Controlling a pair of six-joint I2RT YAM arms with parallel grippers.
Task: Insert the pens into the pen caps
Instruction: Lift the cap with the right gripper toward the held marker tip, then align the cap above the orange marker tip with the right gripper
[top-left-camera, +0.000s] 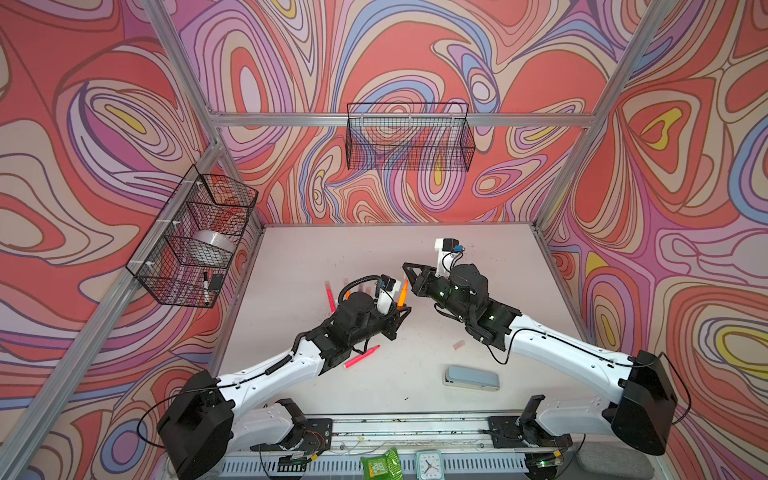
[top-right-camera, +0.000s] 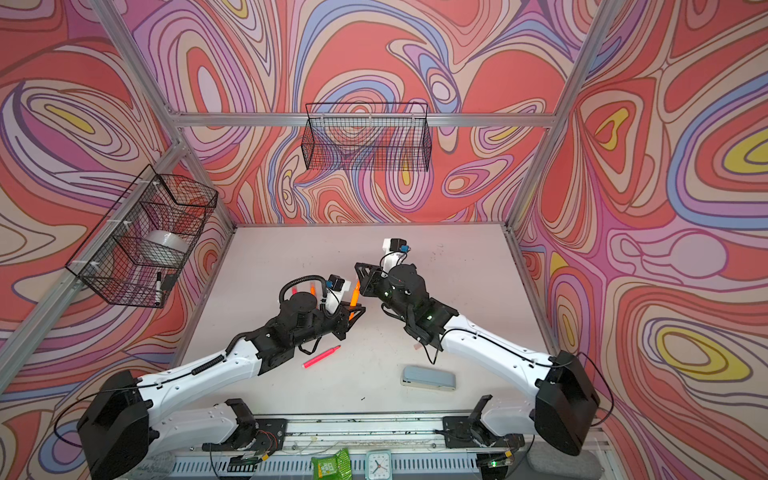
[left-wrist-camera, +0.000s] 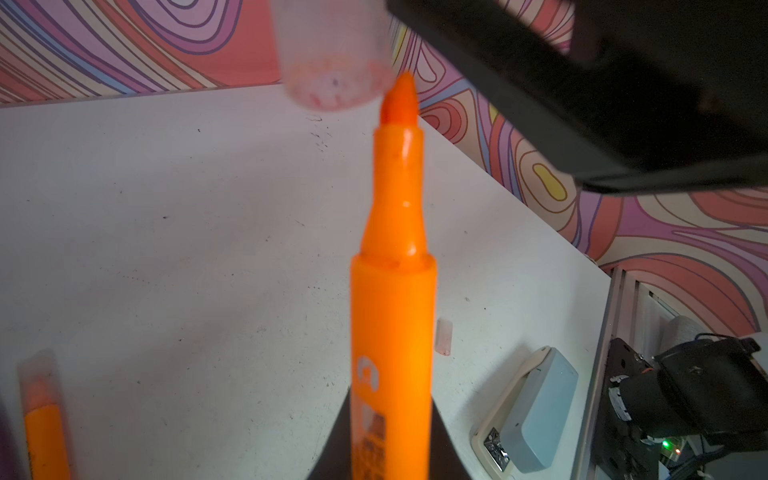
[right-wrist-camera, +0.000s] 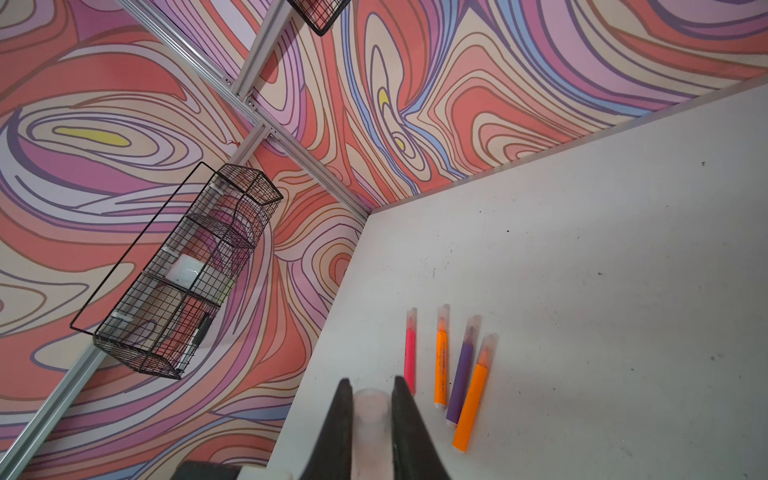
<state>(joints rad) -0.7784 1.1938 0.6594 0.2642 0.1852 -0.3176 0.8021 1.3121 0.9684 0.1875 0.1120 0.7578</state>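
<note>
My left gripper (left-wrist-camera: 390, 440) is shut on an orange pen (left-wrist-camera: 392, 311), held above the table with its pointed tip up; in both top views it is near the table's middle (top-left-camera: 402, 296) (top-right-camera: 354, 297). My right gripper (right-wrist-camera: 371, 399) is shut on a translucent pen cap (right-wrist-camera: 370, 409). In the left wrist view that cap (left-wrist-camera: 332, 54) hangs with its open mouth towards the pen, and the tip is beside the cap's right edge, well off the mouth's centre. Another pen, neon pink and uncapped (top-left-camera: 361, 356), lies by the left arm. A loose pen cap (top-left-camera: 458, 345) lies near the right arm.
Several capped pens lie in a row, pink (right-wrist-camera: 410, 357), orange (right-wrist-camera: 441, 361), purple (right-wrist-camera: 463, 374) and orange (right-wrist-camera: 473, 399). A grey-blue stapler (top-left-camera: 471, 378) sits at the front right. Wire baskets hang on the left wall (top-left-camera: 195, 241) and back wall (top-left-camera: 409, 137).
</note>
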